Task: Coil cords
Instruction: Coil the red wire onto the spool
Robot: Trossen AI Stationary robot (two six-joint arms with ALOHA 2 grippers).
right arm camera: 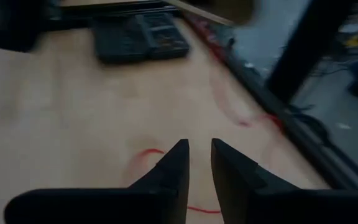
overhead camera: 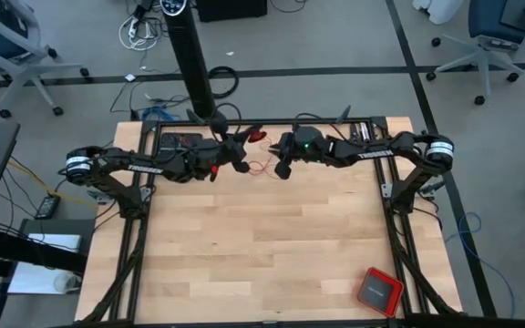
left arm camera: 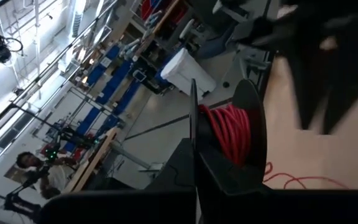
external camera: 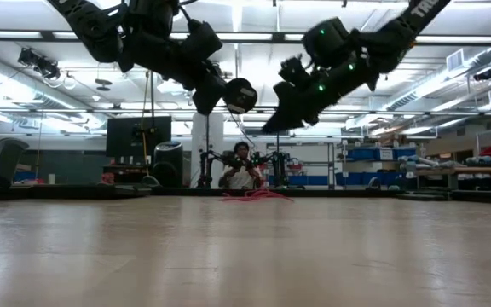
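Red cord [left arm camera: 232, 138] is wound on a dark spool [left arm camera: 247, 134] clamped in the left gripper [overhead camera: 237, 151], and loose loops of it lie on the desk [overhead camera: 262, 246] below and between both grippers. Facing it, the right gripper [right arm camera: 199, 163] hangs above those loops, fingers slightly apart and empty. A red box [overhead camera: 378, 291] sits well away from both grippers, near the desk's corner. A blurred person [external camera: 242, 169] shows in the room beyond.

Bench [overhead camera: 262, 246]: pale wood planks, smooth, low sheen. Cord [left arm camera: 232, 134]: thin red plastic-coated wire, slightly glossy, wound on a spool [left arm camera: 250, 134] of dark matt plastic. Both arms: dark matt casing. Box [overhead camera: 378, 291] near the bench's front right corner: red rim, dark top, smooth.
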